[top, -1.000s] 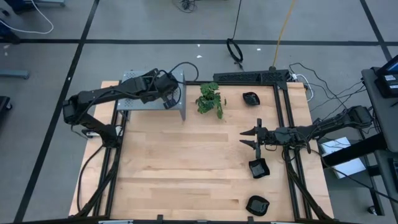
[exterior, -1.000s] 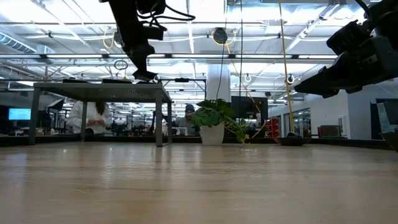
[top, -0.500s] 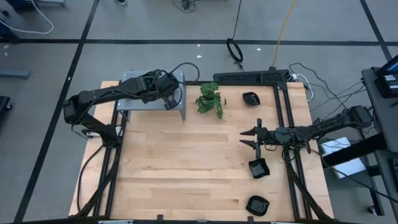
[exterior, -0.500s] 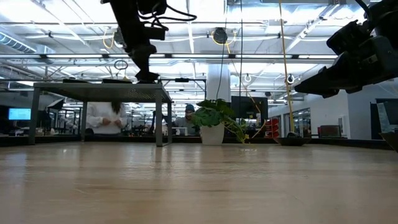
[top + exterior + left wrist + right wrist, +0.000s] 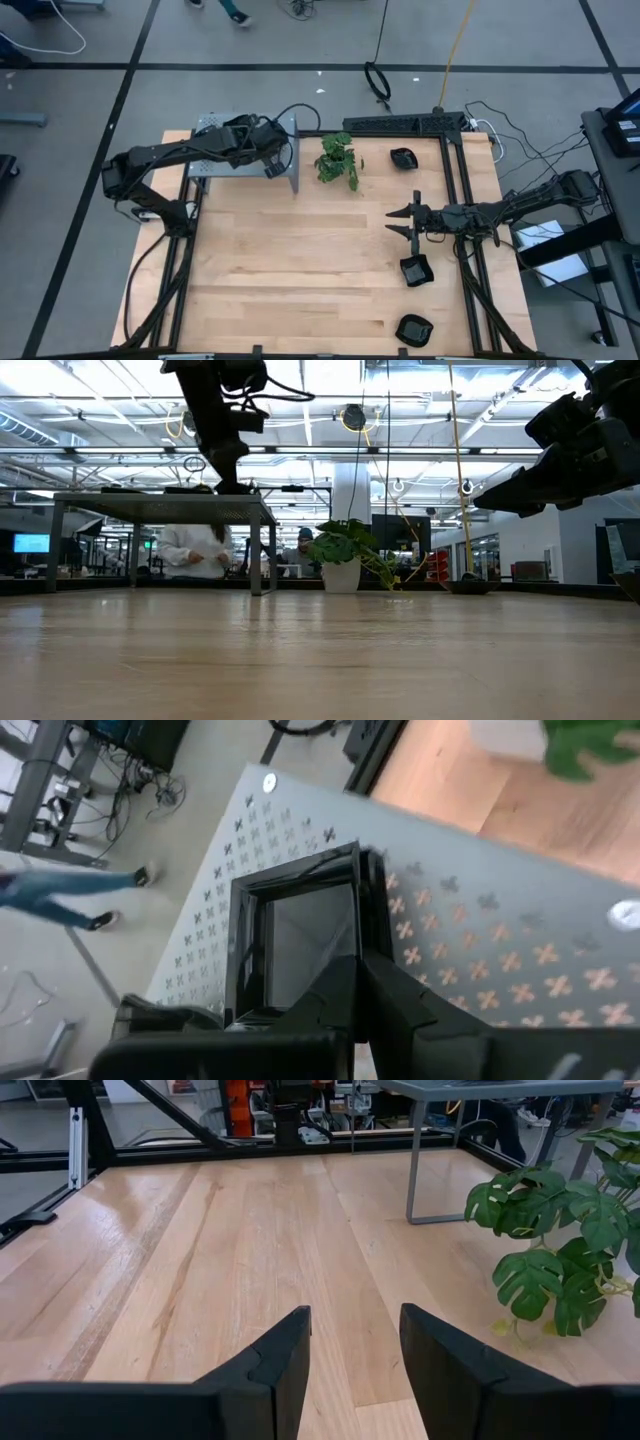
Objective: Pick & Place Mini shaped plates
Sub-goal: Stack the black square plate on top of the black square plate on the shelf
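Observation:
My left gripper (image 5: 270,163) is over the grey perforated shelf (image 5: 290,125) at the table's far left, shut on a square glossy black mini plate (image 5: 300,935). In the low view it (image 5: 236,480) reaches down to the shelf top (image 5: 150,500). My right gripper (image 5: 396,222) hovers open above the right side of the table, its fingers (image 5: 290,1345) pointing toward the table's left, touching nothing. Three more black plates lie on the wood: one near the far right (image 5: 404,158), one just near-side of the right gripper (image 5: 415,270), one by the near edge (image 5: 414,329). My left gripper holds the square plate by its rim (image 5: 368,910), coming from above and pointing down. One dark finger (image 5: 365,990) lies along that rim; the other finger is closed against it. The plate sits level just over the shelf top; whether it rests on it, I cannot tell.
A small green potted plant (image 5: 338,160) stands right of the shelf. A black frame rail (image 5: 405,122) runs along the far and right edges. The middle and near left of the wooden table (image 5: 290,270) is bare. A person (image 5: 195,550) is in the room beyond.
Nothing on the table has visibly moved. In the room beyond the table, a person has walked rightward behind the shelf in the low view.

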### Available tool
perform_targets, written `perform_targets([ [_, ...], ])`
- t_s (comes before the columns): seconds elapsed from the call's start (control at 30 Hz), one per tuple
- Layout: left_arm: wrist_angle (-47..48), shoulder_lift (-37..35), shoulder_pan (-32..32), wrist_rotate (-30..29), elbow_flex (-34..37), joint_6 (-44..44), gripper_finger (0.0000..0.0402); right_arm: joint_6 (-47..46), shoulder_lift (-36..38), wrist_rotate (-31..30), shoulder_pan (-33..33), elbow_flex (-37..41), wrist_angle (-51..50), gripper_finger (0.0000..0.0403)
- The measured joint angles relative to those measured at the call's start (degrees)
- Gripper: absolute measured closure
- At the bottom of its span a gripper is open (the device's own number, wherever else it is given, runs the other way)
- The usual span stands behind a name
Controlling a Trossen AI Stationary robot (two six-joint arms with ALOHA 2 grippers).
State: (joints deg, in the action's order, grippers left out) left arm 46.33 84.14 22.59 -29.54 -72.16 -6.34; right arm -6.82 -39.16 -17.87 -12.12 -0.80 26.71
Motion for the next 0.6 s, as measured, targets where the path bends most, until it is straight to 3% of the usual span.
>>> perform_targets([
  [0.33, -2.16, 0.0, 0.0, -1.97, 1.92, 0.54, 0.0384, 0.0, 0.01, 0.01, 0.01, 0.0, 0.0, 0.0257],
  [0.6, -2.52, -0.02, -0.27, -2.17, 1.92, 2.13, 0.0326, -0.01, 0.01, 0.02, 0.0, 0.0, 0.01, 0.0257],
])
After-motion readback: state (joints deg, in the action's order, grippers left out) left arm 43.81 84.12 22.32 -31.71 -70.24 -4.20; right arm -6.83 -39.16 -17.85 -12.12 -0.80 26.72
